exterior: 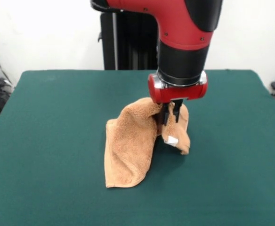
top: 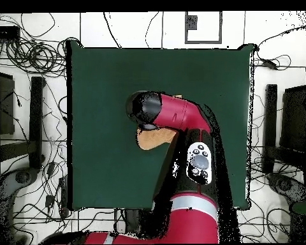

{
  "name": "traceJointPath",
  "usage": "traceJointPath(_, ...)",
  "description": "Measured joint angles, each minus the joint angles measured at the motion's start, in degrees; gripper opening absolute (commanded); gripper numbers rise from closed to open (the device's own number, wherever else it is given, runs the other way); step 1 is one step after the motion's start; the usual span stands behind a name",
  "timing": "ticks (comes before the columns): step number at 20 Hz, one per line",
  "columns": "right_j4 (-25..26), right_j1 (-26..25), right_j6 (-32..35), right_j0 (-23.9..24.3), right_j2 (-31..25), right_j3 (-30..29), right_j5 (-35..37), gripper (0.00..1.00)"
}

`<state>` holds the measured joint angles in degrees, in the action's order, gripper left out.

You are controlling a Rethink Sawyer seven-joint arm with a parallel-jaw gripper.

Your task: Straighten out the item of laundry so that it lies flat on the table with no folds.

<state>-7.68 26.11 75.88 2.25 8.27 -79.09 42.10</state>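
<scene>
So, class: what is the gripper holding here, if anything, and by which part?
The gripper is shut on the towel, pinching a raised fold near its upper edge, close to the white tag. The rest drapes down onto the table.

— What does the arm (exterior: 184,28) look like?
— A glossy red shell with small dark screws, then a black cylindrical section, at the top centre of the front frame.
— And below that?
— A silver ring over a rounded red wrist collar (exterior: 177,88).
— From overhead?
— Red and black again (with a grey oval button panel (top: 199,163) right of centre) and a silver band (top: 194,205) lower down.
</scene>
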Motion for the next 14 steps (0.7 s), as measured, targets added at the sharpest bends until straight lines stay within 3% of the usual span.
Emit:
traceJointPath(9, -0.43, 1.18, 0.0, -0.05, 0.76, 0.04, 0.02, 0.0)
traceJointPath(10, -0.44, 1.2, 0.0, -0.06, 0.75, 0.04, 0.02, 1.0)
traceJointPath(14, -0.45, 1.21, 0.0, -0.06, 0.76, 0.05, 0.02, 1.0)
